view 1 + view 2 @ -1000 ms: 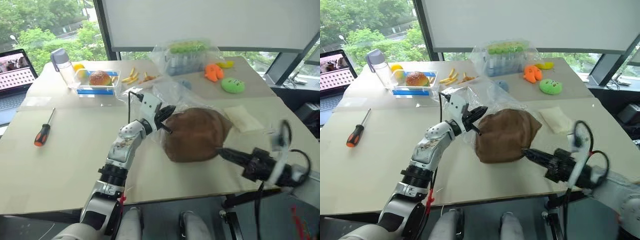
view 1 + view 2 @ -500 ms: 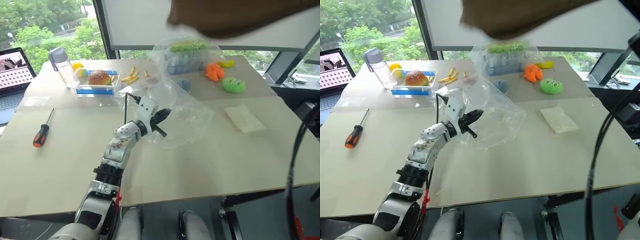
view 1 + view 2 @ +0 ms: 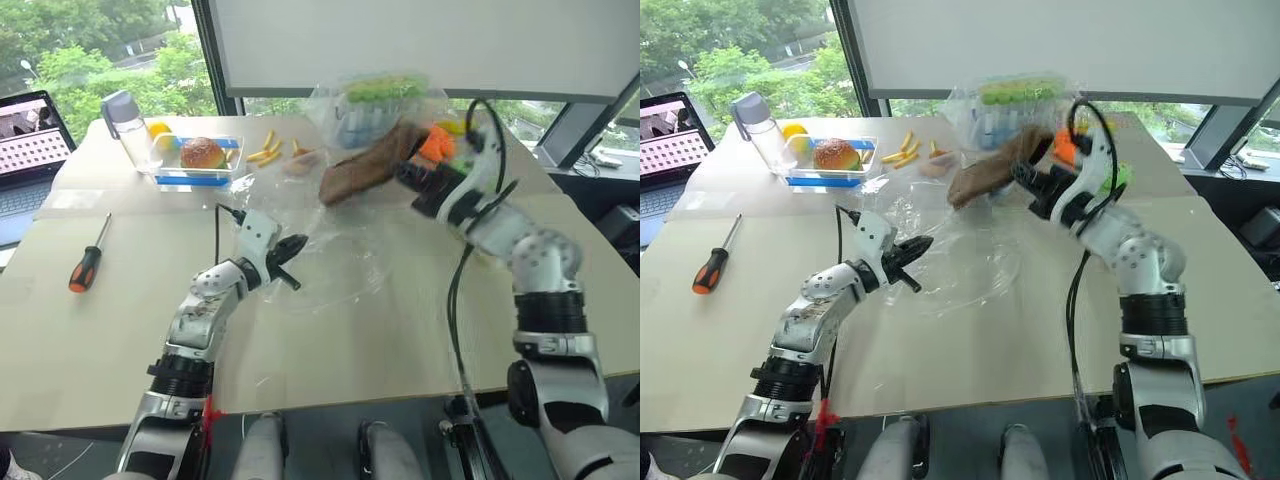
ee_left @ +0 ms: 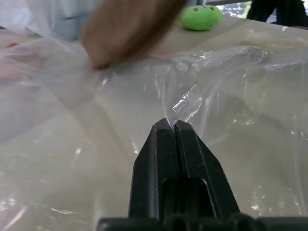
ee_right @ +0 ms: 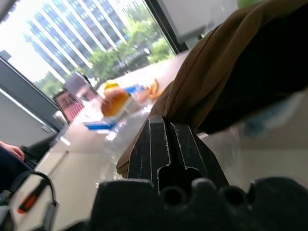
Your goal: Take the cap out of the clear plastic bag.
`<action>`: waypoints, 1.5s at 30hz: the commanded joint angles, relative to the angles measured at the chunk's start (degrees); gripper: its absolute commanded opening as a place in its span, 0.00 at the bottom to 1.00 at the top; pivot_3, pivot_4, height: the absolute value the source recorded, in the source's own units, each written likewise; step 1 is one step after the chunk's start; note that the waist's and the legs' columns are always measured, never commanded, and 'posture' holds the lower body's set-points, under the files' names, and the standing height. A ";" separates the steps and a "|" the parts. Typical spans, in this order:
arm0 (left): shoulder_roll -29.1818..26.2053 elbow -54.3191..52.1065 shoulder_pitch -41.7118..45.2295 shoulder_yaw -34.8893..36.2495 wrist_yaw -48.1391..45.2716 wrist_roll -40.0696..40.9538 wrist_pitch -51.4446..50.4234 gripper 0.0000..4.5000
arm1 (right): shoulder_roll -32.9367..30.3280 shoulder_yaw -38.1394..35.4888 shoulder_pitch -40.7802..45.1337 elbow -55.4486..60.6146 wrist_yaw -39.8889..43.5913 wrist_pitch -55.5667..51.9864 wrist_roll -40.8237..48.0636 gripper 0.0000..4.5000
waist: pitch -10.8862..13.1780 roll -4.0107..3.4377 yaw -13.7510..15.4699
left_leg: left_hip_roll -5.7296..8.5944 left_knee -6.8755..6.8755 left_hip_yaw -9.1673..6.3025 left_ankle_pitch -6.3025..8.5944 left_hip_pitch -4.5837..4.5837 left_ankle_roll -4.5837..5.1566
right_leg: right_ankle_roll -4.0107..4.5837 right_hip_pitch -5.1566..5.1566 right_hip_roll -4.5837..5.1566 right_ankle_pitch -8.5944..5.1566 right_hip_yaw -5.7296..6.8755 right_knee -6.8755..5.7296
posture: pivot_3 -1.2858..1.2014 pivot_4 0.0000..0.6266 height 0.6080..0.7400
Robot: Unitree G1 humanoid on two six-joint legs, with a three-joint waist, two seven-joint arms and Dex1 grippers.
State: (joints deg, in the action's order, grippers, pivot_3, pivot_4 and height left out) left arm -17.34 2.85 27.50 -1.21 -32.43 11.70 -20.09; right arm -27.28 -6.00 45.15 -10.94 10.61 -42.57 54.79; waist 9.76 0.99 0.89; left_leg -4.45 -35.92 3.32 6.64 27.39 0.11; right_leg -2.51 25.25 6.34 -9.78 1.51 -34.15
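The clear plastic bag (image 3: pixel 325 255) lies mid-frame on the table (image 3: pixel 120 330); the cap (image 3: pixel 362 172) hangs above its upper edge — outside it. A screwdriver (image 3: pixel 88 262) lies far left; a bottle (image 3: pixel 128 130) and food tray (image 3: pixel 195 165) sit upper left.

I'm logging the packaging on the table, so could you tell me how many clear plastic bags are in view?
2. The clear plastic bag lies flat mid-table, its edge pinched by the left pincer. The bulgy bag of green and blue items sits at the far edge. Others may be hidden.
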 commanded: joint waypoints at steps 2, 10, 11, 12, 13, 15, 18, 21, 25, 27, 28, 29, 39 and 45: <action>-0.30 -2.56 -1.47 2.91 2.42 1.00 -0.13 0.00 | -0.93 0.46 -5.25 1.87 2.84 1.02 -6.96 0.00 | 0.00 0.00 -0.19 | -0.01 0.03 0.00 0.00 -0.02 0.00 | -0.01 0.02 -0.01 0.00 0.01 0.00 | 0.52 0.24 1.00; -0.69 -2.60 -1.92 3.81 -0.73 4.91 -2.23 0.00 | -2.30 3.54 -14.35 7.43 8.56 -2.10 -13.77 0.48 | 0.00 0.00 -0.87 | -0.04 -0.06 0.00 0.05 -0.09 -0.08 | 0.03 0.02 -0.04 -0.22 -0.01 -0.07 | 0.52 0.24 1.00; -0.70 -2.61 -1.94 4.23 -1.37 5.96 -2.72 0.12 | -2.00 3.72 -14.67 8.48 8.78 -2.72 -13.86 0.57 | 0.00 0.00 -1.07 | -0.04 -0.07 0.00 0.05 -0.13 -0.08 | 0.01 0.02 -0.06 -0.14 -0.05 -0.07 | 0.52 0.24 1.00; -0.76 -2.63 -1.94 4.45 -1.78 6.64 -3.02 0.17 | -1.79 3.80 -14.88 9.17 8.95 -3.18 -14.03 0.64 | 0.00 0.00 -1.32 | -0.05 -0.07 -0.01 0.05 -0.16 -0.09 | 0.01 0.02 -0.08 -0.12 -0.05 -0.08 | 0.52 0.24 1.00; -0.96 -3.00 -2.23 4.65 -2.86 8.17 -4.35 0.25 | -1.51 3.72 -15.07 9.66 9.02 -3.42 -14.33 0.72 | 0.00 0.00 -1.39 | -0.08 -0.06 -0.03 0.14 -0.21 -0.23 | 0.03 0.00 -0.10 -0.10 -0.04 -0.12 | 0.52 0.24 1.00; -2.17 -3.98 -3.32 4.52 -6.49 11.93 -8.54 0.40 | -1.24 3.66 -15.53 10.35 9.46 -3.79 -15.03 0.86 | 0.00 0.00 -1.44 | -0.09 -0.06 -0.04 0.25 -0.24 -0.41 | 0.04 -0.02 -0.10 -0.10 -0.02 -0.20 | 0.52 0.24 1.00; -5.99 -7.34 -6.46 4.62 -14.27 22.45 -22.35 0.60 | -1.24 3.12 -15.52 10.39 10.16 -3.76 -16.28 1.00 | 0.00 0.00 -1.61 | -0.09 -0.08 -0.03 0.27 -0.27 -0.45 | 0.05 -0.02 -0.10 -0.08 -0.05 -0.26 | 0.52 0.24 1.00; -12.38 -11.47 -11.95 6.54 -25.27 35.36 -33.88 0.85 | -2.18 2.55 -14.48 8.54 11.14 -2.24 -18.74 1.00 | -0.01 -0.02 -2.07 | -0.10 -0.07 -0.01 0.27 -0.27 -0.45 | 0.08 0.06 -0.10 -0.10 -0.10 -0.29 | 0.52 0.24 1.00; -17.03 -5.07 -12.82 12.59 -33.49 43.19 -37.73 0.98 | -6.31 2.48 -13.05 6.79 15.54 -1.55 -21.82 1.00 | -0.01 -0.02 -1.81 | -0.11 -0.06 0.01 0.27 -0.26 -0.46 | 0.16 0.14 -0.10 -0.18 -0.09 -0.31 | 0.52 0.24 1.00; -18.51 -1.93 -11.72 18.04 -34.65 48.57 -40.32 0.98 | -8.53 1.59 -11.96 6.28 18.57 -1.68 -21.84 1.00 | 0.00 -0.02 -1.72 | -0.12 -0.04 0.00 0.28 -0.27 -0.46 | 0.16 0.19 -0.10 -0.18 -0.08 -0.36 | 0.52 0.24 1.00; -18.94 -0.72 -11.01 21.04 -34.35 50.52 -40.32 0.98 | -9.22 0.22 -10.95 5.79 19.78 -1.92 -20.95 1.00 | 0.00 -0.02 -1.73 | -0.13 -0.05 0.00 0.28 -0.27 -0.46 | 0.16 0.19 -0.10 -0.18 -0.07 -0.37 | 0.52 0.24 1.00; -19.18 0.13 -10.47 22.91 -34.02 51.65 -40.25 0.98 | -9.53 -0.73 -10.24 5.43 20.49 -2.08 -20.34 1.00 | 0.00 -0.02 -1.74 | -0.13 -0.05 0.00 0.28 -0.27 -0.46 | 0.16 0.20 -0.10 -0.18 -0.07 -0.38 | 0.52 0.24 1.00; -6.40 -3.97 -4.01 31.52 10.37 31.62 -13.92 0.98 | -5.15 -5.51 -11.22 3.59 10.93 12.63 -30.54 1.00 | -0.05 0.14 -1.27 | -0.13 -0.07 -0.05 0.27 -0.40 -0.47 | 0.15 -0.13 -0.10 -0.17 0.02 -0.30 | 0.52 0.24 1.00; 1.24 -7.45 -10.38 24.79 18.38 18.80 -2.17 0.98 | 2.79 -3.96 -20.62 4.69 3.63 31.91 -41.02 1.00 | -0.10 0.18 -0.92 | -0.01 -0.01 0.16 0.21 -0.25 -0.50 | -0.31 -0.08 -0.10 0.12 -0.27 0.06 | 0.52 0.24 1.00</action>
State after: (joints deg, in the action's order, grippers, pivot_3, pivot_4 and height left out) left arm -16.34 -1.54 17.70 24.50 -15.01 33.31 -26.81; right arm -24.81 -9.75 25.15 -8.40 15.61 -17.18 16.07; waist 9.66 1.17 -0.03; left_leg -4.46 -35.91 3.49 6.86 27.14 -0.38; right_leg -2.84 25.20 6.24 -9.65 1.23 -34.09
